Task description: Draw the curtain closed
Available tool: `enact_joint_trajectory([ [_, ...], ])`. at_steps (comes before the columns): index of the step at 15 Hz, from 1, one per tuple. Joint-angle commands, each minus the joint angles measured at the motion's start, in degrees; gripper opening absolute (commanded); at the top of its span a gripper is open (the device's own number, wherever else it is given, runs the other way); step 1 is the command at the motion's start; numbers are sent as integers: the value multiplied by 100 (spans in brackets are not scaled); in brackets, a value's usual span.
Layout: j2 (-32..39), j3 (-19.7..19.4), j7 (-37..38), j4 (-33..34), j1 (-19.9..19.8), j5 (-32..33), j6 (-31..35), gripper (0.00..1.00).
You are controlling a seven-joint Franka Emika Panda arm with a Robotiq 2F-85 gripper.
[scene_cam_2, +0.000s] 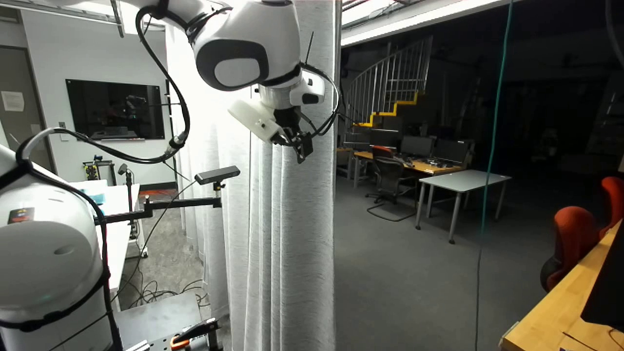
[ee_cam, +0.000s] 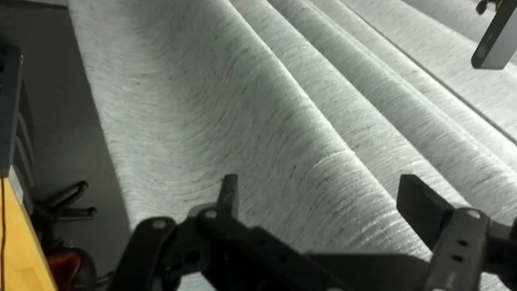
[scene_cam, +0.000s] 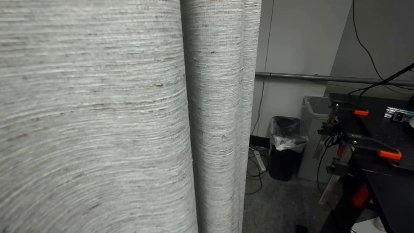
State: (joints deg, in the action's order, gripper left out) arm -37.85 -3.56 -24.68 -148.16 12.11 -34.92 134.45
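Note:
The curtain (scene_cam: 97, 113) is light grey woven fabric with fine streaks and hangs in vertical folds. In an exterior view it fills the left and middle. It also hangs behind the arm in an exterior view (scene_cam_2: 307, 234), its free edge facing the dark room. In the wrist view the curtain (ee_cam: 169, 109) fills most of the picture, with its edge running down the left. My gripper (ee_cam: 320, 176) is open, with its fingers wide apart and curtain fabric behind them. It also shows in front of the curtain's upper part in an exterior view (scene_cam_2: 301, 148); I cannot tell whether it touches the fabric.
A camera on a black bar (scene_cam_2: 217, 174) stands close to the curtain, beside the arm. A black table with orange clamps (scene_cam: 389, 155) and a trash bin (scene_cam: 286, 149) are past the curtain. A white table (scene_cam_2: 465, 180) and a wooden desk (scene_cam_2: 560, 297) stand in the dark room.

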Motion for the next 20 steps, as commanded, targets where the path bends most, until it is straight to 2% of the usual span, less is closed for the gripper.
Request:
enact_joint_trajectory([
  [1, 279, -42, -403, -88, 613, -713, 1232, 100],
  [5, 344, -114, -1081, -190, 1301, -1350, 1986, 100],
  [11, 351, -201, -1810, -100, 1935, -2226, 2555, 100],
  [20, 784, -872, -3304, 773, 2817, -3726, 3766, 100],
])
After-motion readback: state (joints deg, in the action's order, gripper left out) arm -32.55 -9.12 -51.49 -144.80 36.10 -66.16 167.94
